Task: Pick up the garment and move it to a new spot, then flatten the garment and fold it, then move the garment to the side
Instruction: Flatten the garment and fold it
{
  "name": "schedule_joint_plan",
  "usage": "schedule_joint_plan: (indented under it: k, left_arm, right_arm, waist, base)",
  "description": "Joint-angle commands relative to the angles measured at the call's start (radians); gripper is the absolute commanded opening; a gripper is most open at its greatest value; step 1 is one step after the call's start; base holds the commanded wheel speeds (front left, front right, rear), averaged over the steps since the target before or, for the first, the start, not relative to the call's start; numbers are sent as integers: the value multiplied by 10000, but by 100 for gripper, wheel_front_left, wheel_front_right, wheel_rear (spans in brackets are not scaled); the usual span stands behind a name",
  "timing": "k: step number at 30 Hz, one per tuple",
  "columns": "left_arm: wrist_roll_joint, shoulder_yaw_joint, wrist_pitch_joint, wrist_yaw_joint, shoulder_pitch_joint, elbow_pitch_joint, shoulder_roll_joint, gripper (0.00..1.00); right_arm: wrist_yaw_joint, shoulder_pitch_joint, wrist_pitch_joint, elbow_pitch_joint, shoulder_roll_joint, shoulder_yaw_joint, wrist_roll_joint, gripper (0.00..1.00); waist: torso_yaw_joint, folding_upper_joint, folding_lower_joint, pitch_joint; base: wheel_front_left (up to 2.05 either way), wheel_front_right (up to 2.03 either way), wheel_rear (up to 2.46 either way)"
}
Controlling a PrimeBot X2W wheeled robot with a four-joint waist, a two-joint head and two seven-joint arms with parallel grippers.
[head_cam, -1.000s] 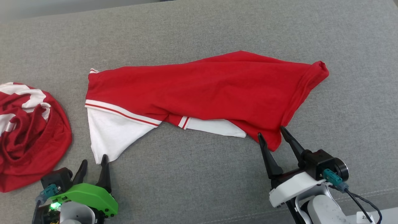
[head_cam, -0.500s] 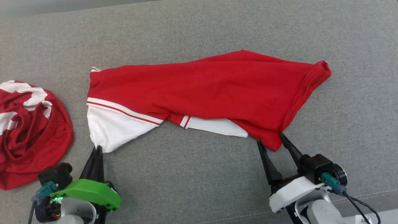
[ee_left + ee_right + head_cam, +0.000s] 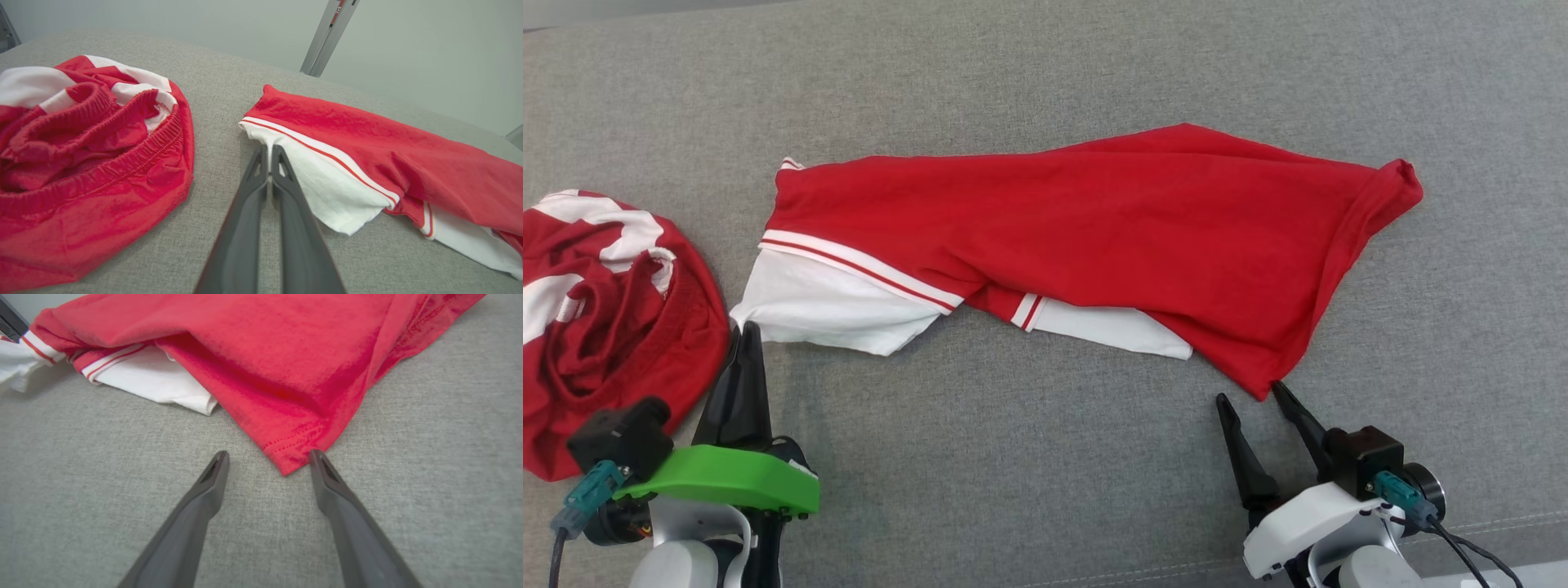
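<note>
- The red-and-white garment [image 3: 1094,229] lies spread on the grey fabric surface [image 3: 1045,457], with a crumpled red-and-white heap [image 3: 605,327] just off its white end.
- The left gripper [image 3: 745,329] is pinched shut on the garment's white corner.
- The right gripper [image 3: 1249,391] stands wide open and empty, the garment's red hem corner between its fingertips.

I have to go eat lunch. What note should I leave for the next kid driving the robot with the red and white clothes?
Left end effector: shut, pinching the white corner of the garment.
Right end effector: open, one finger on each side of the garment's red hem corner, not gripping.
Things: the garment lies stretched across the grey surface. A second, crumpled garment sits at the far left.
Done: garment laid out lengthwise, wrinkled, with white parts tucked under the red.
Left: probably close the right end effector on its corner, then flatten, fold and move the garment aside.
</note>
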Motion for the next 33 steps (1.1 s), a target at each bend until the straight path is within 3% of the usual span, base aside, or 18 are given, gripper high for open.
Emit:
schedule_joint_plan:
  k: [1, 2, 3, 5, 6, 8, 9, 10, 16, 23, 28, 33]
  left_arm:
    - [-6, 45, 15, 55, -166, -86, 84, 0]
    - [-6, 48, 18, 72, -172, -107, 97, 0]
    - [-8, 51, 35, 90, -181, -133, 109, 0]
    - [-11, 58, 41, 105, -191, -172, 132, 0]
    - [-8, 61, 38, 118, -193, -182, 145, 0]
    - [-8, 70, 28, 127, -202, -204, 164, 0]
    - [-13, 70, 22, 127, -208, -212, 175, 0]
    - [-19, 70, 16, 130, -213, -213, 183, 0]
    - [11, 133, -190, 97, -320, -367, 262, 0]
    - [-508, 471, -214, -241, -790, -1297, 430, 0]
    - [-1163, 822, 372, -408, -1693, -2393, 740, 0]
    - [-1699, 1077, 1297, -371, -3142, -3071, 1195, 0]
  right_arm:
    - [-14, -121, 1, 92, -22, 2, 64, 96]
    - [-14, -150, 1, 114, -20, 21, 66, 95]
    - [-14, -168, 1, 142, -20, 50, 56, 79]
    - [-13, -218, 1, 188, -19, 93, 49, 67]
    - [-13, -250, 1, 205, -19, 104, 49, 50]
    - [-13, -315, 1, 317, -19, 144, 16, 31]
    - [-13, -362, 4, 418, -19, 181, -25, 4]
    - [-13, -402, 10, 484, -19, 199, -32, 0]
    - [-13, -564, 0, 126, -22, -63, -417, 0]
    - [-13, -595, -2, -2081, -188, -742, -1071, 0]
    - [-14, -1193, -2, -3491, -1060, -895, -1385, 0]
    - [-14, -2307, -3, -4152, -2096, -1006, -1165, 0]
  waist:
    - [2, 0, 0, 12]
    - [-2, 0, 0, 23]
    - [-8, 0, 0, 34]
    - [-29, 0, 0, 53]
    - [-42, 0, 0, 61]
    - [-75, 0, 0, 76]
    - [-91, 0, 0, 79]
    - [-102, 0, 0, 79]
    - [-157, 0, 0, -65]
    - [-327, 0, 0, -514]
    - [-496, 0, 0, -871]
    - [-603, 0, 0, -1119]
  base:
    - [0, 0, 0]
    - [0, 0, 0]
    - [0, 0, 0]
    - [0, 0, 0]
    - [0, 0, 0]
    - [0, 0, 0]
    - [0, 0, 0]
    - [0, 0, 0]
    - [0, 0, 0]
    - [0, 0, 0]
    - [0, 0, 0]
    - [0, 0, 0]
